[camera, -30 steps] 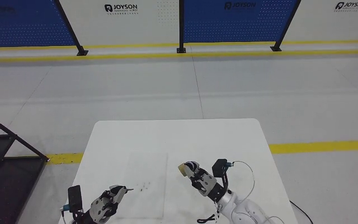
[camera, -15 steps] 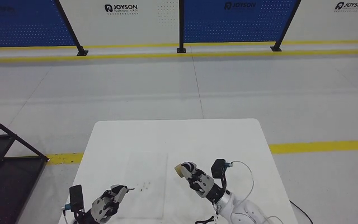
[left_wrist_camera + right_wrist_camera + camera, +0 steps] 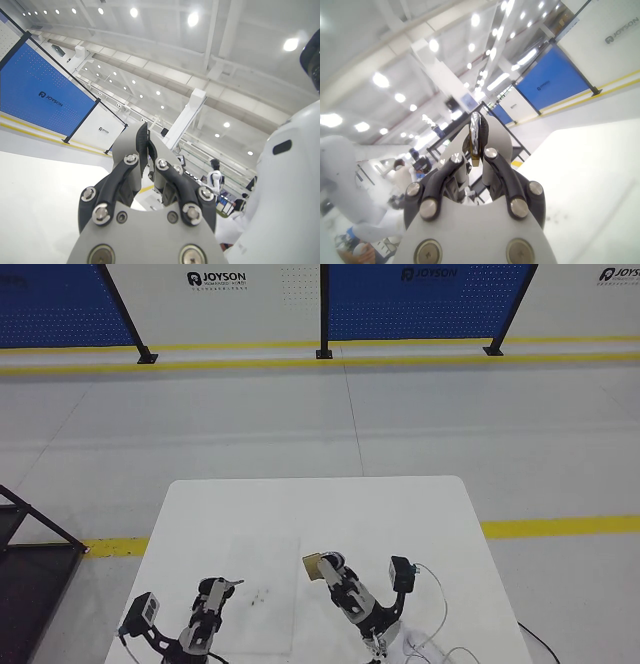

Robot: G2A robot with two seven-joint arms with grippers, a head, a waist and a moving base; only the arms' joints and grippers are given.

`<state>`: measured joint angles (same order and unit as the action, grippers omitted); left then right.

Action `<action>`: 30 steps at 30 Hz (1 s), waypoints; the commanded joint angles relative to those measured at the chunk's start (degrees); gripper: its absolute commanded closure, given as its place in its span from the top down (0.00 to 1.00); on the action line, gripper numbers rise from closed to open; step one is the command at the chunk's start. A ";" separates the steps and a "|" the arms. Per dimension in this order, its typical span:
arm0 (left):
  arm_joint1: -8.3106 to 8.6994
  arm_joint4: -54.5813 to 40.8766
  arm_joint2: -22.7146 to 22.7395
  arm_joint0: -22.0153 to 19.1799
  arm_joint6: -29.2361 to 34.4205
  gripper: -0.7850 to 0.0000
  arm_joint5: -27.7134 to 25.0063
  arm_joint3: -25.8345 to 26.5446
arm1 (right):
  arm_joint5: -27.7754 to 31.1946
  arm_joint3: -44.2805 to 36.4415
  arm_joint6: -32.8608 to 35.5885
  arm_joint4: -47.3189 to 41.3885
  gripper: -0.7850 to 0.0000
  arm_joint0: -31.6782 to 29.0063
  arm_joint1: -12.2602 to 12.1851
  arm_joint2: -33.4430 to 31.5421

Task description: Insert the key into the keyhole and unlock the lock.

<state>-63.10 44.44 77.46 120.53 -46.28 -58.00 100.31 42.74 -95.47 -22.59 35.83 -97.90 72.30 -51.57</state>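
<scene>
My right gripper (image 3: 327, 563) is held above the middle of the white table (image 3: 400, 514), shut on a brass padlock (image 3: 312, 564). In the right wrist view the padlock (image 3: 475, 140) stands edge-on between the fingers, silver shackle up, with the right gripper (image 3: 480, 125) clamped on it. To its left, near the table's front edge, my left gripper (image 3: 222, 587) is shut on a small key (image 3: 235, 583) whose tip pokes out toward the padlock. In the left wrist view the left gripper (image 3: 145, 132) has its black pads (image 3: 142, 140) pressed together. Key and lock are well apart.
A few small dark specks (image 3: 262, 593) lie on the table between the two grippers. A black frame (image 3: 30, 526) stands off the table's left side. Behind the table is open floor up to blue and white partition panels (image 3: 420, 299).
The right gripper has carried the padlock left toward the table's middle. The left gripper has turned and shifted slightly up and right with the key.
</scene>
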 commanded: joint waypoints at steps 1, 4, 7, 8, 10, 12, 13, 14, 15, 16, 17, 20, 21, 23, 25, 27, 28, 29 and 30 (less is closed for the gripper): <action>-0.12 -1.36 -2.92 -0.73 0.00 0.00 0.00 0.53 | 1.03 0.93 -1.02 -0.58 0.00 0.33 0.22 0.48; -0.20 -1.23 -5.18 -1.76 0.00 0.00 0.00 0.58 | 1.86 1.77 -3.02 -0.57 0.00 0.39 0.56 1.14; -0.50 -0.25 -6.50 -2.62 0.00 0.00 0.00 0.27 | 2.23 1.98 -5.76 0.54 0.00 0.22 0.90 1.50; -0.70 -0.04 -6.85 -2.81 0.00 0.00 0.00 0.10 | 2.35 2.15 -6.76 1.11 0.00 0.10 1.01 1.61; -1.16 -0.14 -7.45 -3.29 -0.03 0.00 0.03 -0.15 | 2.61 2.40 -8.16 1.83 0.00 -0.05 1.22 1.95; -1.66 -0.30 -8.15 -3.81 0.00 0.00 0.00 -0.35 | 3.25 2.62 -9.31 2.44 0.00 -0.11 1.41 2.33; -1.86 0.40 -8.44 -4.09 0.00 0.00 0.00 -0.78 | 3.40 2.78 -9.52 2.79 0.00 -0.09 1.48 2.49; -1.98 1.03 -8.46 -4.30 -0.09 0.00 0.08 -1.24 | 3.20 2.95 -9.51 3.21 0.00 -0.08 1.54 2.56; -1.98 1.03 -8.46 -4.30 -0.09 0.00 0.08 -1.24 | 2.84 2.93 -9.35 3.84 0.00 -0.05 1.56 2.57; -1.98 1.03 -8.46 -4.30 -0.09 0.00 0.08 -1.24 | 2.73 2.88 -9.23 4.21 0.00 -0.02 1.56 2.55; -1.98 1.03 -8.46 -4.30 -0.09 0.00 0.08 -1.24 | 2.73 2.88 -9.23 4.21 0.00 -0.02 1.56 2.55; -1.98 1.03 -8.46 -4.30 -0.09 0.00 0.08 -1.24 | 2.73 2.88 -9.23 4.21 0.00 -0.02 1.56 2.55; -1.98 1.03 -8.46 -4.30 -0.09 0.00 0.08 -1.24 | 2.73 2.88 -9.23 4.21 0.00 -0.02 1.56 2.55; -1.98 1.03 -8.46 -4.30 -0.09 0.00 0.08 -1.24 | 2.73 2.88 -9.23 4.21 0.00 -0.02 1.56 2.55; -2.06 0.15 -9.09 -4.64 1.68 0.00 1.04 -0.95 | 2.73 2.88 -9.23 4.21 0.00 -0.02 1.56 2.55; -2.19 -1.40 -9.99 -4.87 3.06 0.00 1.10 -0.74 | 2.28 2.72 -8.85 4.03 0.00 0.03 1.58 2.60; -2.25 -2.23 -10.39 -5.04 3.56 0.00 0.92 -0.75 | 1.71 2.46 -8.26 3.56 0.00 0.07 1.64 2.78; -2.32 -2.63 -10.58 -5.32 4.06 0.00 1.23 -0.79 | 1.43 2.23 -7.97 3.11 0.00 0.09 1.69 2.89; -2.41 -3.02 -10.92 -5.52 4.37 0.00 1.27 -0.75 | 1.25 2.12 -7.77 2.85 0.00 0.09 1.73 2.97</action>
<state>-65.43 41.82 66.87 115.24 -42.25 -56.84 99.56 44.22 -93.21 -30.60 39.02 -97.82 73.99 -48.69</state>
